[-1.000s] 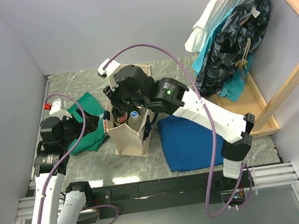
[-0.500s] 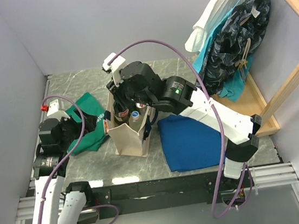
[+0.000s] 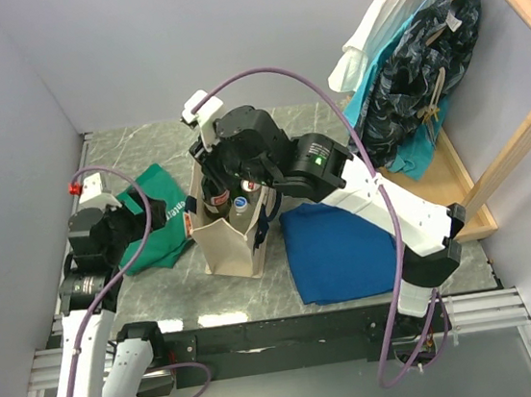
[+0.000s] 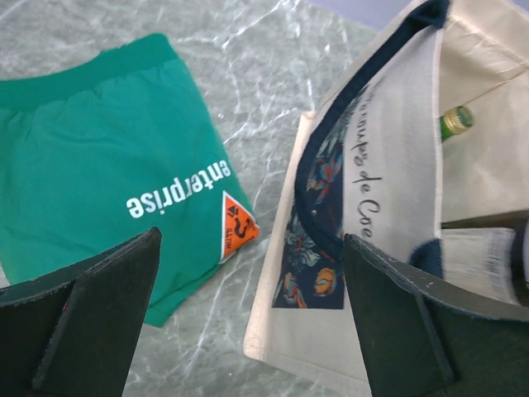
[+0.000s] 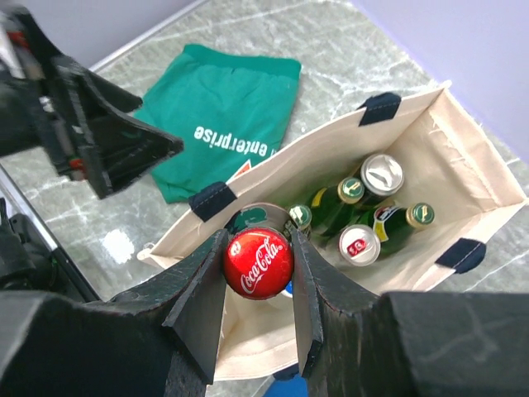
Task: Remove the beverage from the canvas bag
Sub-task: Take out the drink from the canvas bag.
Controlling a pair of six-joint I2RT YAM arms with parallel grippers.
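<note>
We see the right gripper pinching the neck of a cola bottle. Its two dark fingers press in from either side just under the red cap, which faces up between them. Below the jaws the bottle runs down into the corner of the canvas bag. Its body is hidden by the cap and fingers, so we cannot tell how far it stands clear of the bottom.

Just beyond the jaws, deeper in the same bag, stand green bottles with gold caps and two cans with silver tops, packed close together. Past the bag's navy-edged rim, off to the side of the jaws, a green cloth with white lettering lies flat on the marble table.

The left gripper hangs with its jaws spread wide and nothing between them. The green cloth lies under one finger, and the printed side wall of the bag is near the other. It touches neither.

From above, a blue cloth lies on the far side of the bag from the left gripper, just beside the bag. Garments hang well apart in the corner.
</note>
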